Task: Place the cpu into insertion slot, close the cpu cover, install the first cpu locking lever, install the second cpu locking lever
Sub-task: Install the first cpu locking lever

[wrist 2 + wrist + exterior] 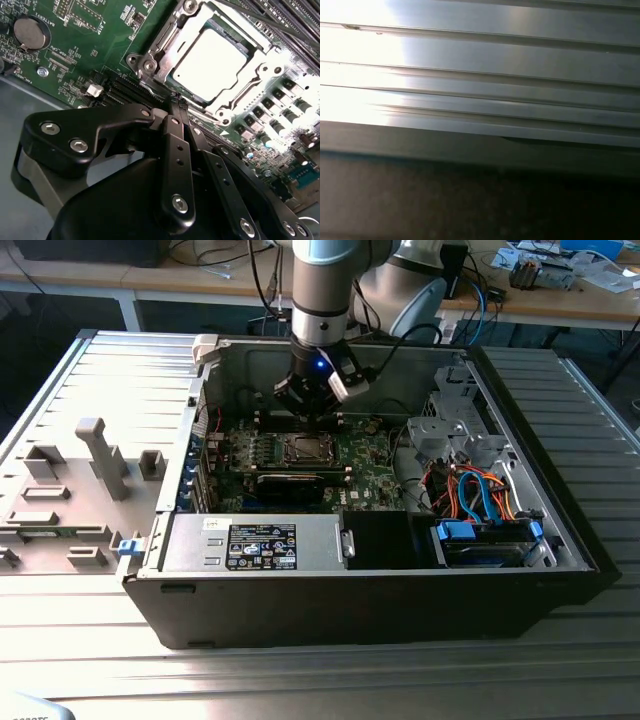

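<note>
The cpu (210, 60), silvery and square, lies flat in the insertion slot (303, 448) in the middle of the green motherboard (95, 45). The cpu cover (260, 75), a thin silver frame, lies down around the chip's edges. My gripper (178, 104) is shut, its two black fingers (176, 150) meeting at the tips with nothing visible between them. The tips sit right at one edge of the socket frame. In the exterior view my gripper (308, 408) hangs just behind the socket inside the open computer case. How the locking levers stand I cannot make out.
A labelled power supply (255, 543) runs along the case's front wall. A drive cage (440, 435) with blue and orange cables (480, 495) stands at the exterior view's right. A grey board with upright holders lies at its left. A coin battery (30, 32) sits on the board. Ribbed metal (480, 75) crosses the first wrist view.
</note>
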`<state>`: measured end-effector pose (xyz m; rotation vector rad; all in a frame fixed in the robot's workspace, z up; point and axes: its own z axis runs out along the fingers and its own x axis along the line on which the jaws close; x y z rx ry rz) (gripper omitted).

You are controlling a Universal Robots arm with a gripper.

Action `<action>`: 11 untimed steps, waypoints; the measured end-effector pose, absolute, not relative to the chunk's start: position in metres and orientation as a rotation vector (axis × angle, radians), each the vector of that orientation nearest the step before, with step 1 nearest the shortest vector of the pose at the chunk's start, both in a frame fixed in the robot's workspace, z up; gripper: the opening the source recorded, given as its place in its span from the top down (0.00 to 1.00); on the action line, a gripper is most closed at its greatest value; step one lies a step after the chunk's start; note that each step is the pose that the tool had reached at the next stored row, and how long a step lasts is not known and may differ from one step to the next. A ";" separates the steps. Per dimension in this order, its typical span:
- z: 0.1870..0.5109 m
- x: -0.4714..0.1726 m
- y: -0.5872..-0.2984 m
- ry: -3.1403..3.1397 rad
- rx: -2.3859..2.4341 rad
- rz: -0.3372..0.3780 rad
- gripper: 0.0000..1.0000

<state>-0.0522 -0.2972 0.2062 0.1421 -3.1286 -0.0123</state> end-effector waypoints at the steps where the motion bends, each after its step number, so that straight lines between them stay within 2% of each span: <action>1: 0.206 -0.052 -0.298 -3.129 0.142 -0.012 0.89; 11: 0.202 -0.045 -0.298 -3.128 0.142 -0.012 0.89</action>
